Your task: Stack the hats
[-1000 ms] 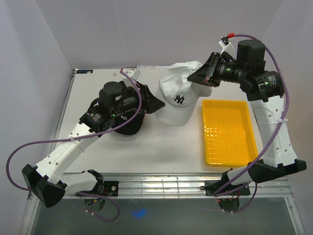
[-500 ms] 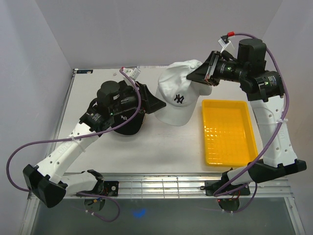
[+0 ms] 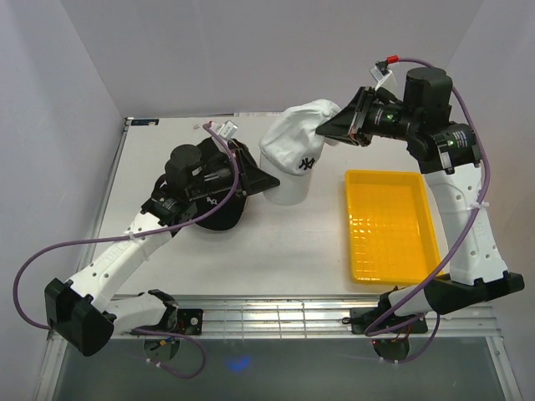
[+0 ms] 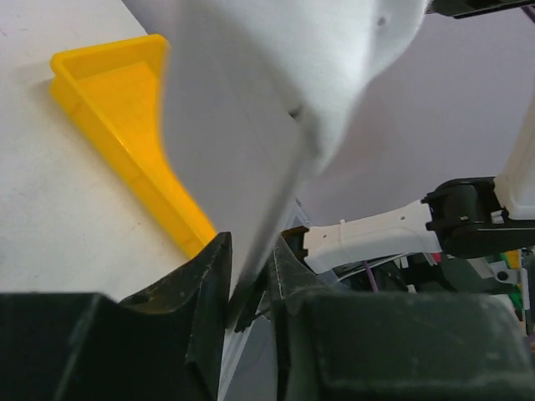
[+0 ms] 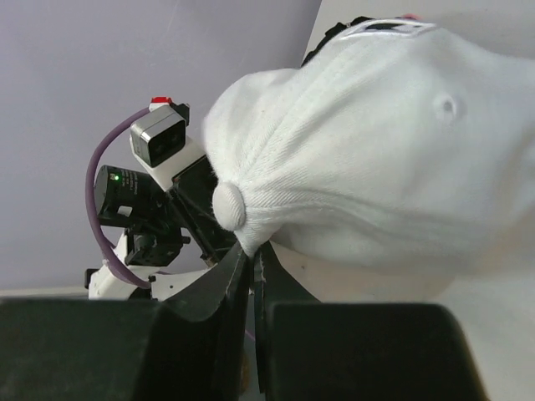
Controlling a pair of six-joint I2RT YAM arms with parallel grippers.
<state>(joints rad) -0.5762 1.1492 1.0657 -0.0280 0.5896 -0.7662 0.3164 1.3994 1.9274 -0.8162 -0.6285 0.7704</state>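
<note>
Jaws of the right gripper [image 5: 251, 253] pinch the white cap [image 5: 376, 150] at its crown; left gripper [image 4: 251, 280] jaws clamp its brim.

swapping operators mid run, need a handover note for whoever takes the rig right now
The right gripper is shut on the crown of the white NY cap.
The left gripper is closed on that cap's brim.
The black cap lies on the table under the left arm; the yellow mesh tray sits to the right. No other hats clearly in view.
Done: white NY cap gripped by both arms, tilted, beside the black cap.
Left: set it onto the black cap.
</note>
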